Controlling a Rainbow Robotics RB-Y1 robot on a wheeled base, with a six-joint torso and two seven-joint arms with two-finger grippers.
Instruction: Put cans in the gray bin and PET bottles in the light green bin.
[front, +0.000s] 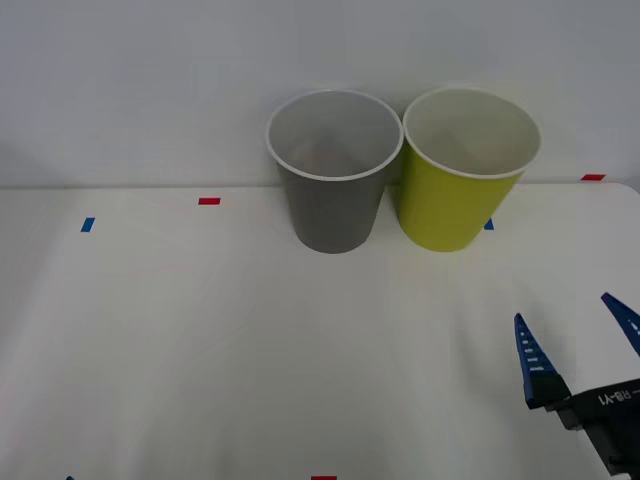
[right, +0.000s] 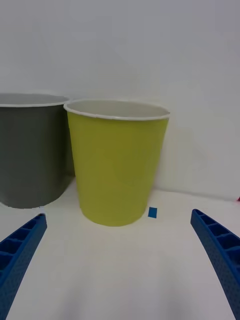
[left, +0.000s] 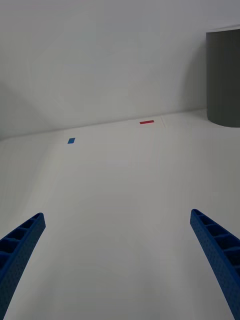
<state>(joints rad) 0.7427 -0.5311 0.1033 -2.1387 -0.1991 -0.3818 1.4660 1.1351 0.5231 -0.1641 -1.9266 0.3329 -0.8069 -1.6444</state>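
Note:
The gray bin (front: 335, 195) and the light green bin (front: 462, 190) stand upright side by side at the back of the white table, almost touching, gray on the left. Their insides look pale; no cans or PET bottles can be made out anywhere. My right gripper (front: 562, 308) hovers open and empty at the front right, in front of the light green bin (right: 117, 165), with the gray bin (right: 30, 155) beside it. My left gripper (left: 117, 215) is open over bare table, with the gray bin (left: 225, 80) far off to one side.
Small tape marks lie on the table: red (front: 209, 201) and blue (front: 88, 224) at the left, blue (front: 488, 224) by the green bin, red (front: 593, 177) at the far right. A plain wall rises right behind the bins.

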